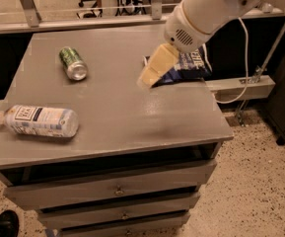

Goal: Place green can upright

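Note:
The green can point(73, 63) lies on its side on the grey table top point(112, 112), at the back left, with its silver end facing front right. My gripper point(154, 68) hangs from the white arm point(201, 14) above the middle right of the table, to the right of the can and well apart from it. It holds nothing that I can see.
A clear plastic water bottle point(36, 121) with a white label lies on its side near the front left edge. A dark blue snack bag point(184, 67) lies at the right, partly behind the gripper. Drawers point(112, 191) are below the top. A cable and rail run at the right.

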You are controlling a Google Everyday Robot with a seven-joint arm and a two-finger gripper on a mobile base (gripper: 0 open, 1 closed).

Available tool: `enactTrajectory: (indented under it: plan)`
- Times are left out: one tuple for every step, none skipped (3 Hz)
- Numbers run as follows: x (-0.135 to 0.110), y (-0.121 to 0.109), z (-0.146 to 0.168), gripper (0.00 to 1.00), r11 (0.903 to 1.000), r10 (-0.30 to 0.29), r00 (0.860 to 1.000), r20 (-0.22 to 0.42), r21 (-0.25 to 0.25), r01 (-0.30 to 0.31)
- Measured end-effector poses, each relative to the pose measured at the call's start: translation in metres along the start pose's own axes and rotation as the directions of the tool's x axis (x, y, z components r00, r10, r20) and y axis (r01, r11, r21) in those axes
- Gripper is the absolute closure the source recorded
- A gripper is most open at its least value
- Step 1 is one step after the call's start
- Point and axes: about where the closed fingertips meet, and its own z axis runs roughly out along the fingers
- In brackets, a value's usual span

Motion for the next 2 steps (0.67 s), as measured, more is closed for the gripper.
enactTrajectory:
  plan:
    - [-0.041, -0.005, 0.023, 0.0, 0.9994, 0.029, 0.996, 0.081, -0.023, -0.027]
    - [-0.075, -0.007, 0.05, 0.0, 0.9953, 0.09, 0.985, 0.144, -0.048, -0.084]
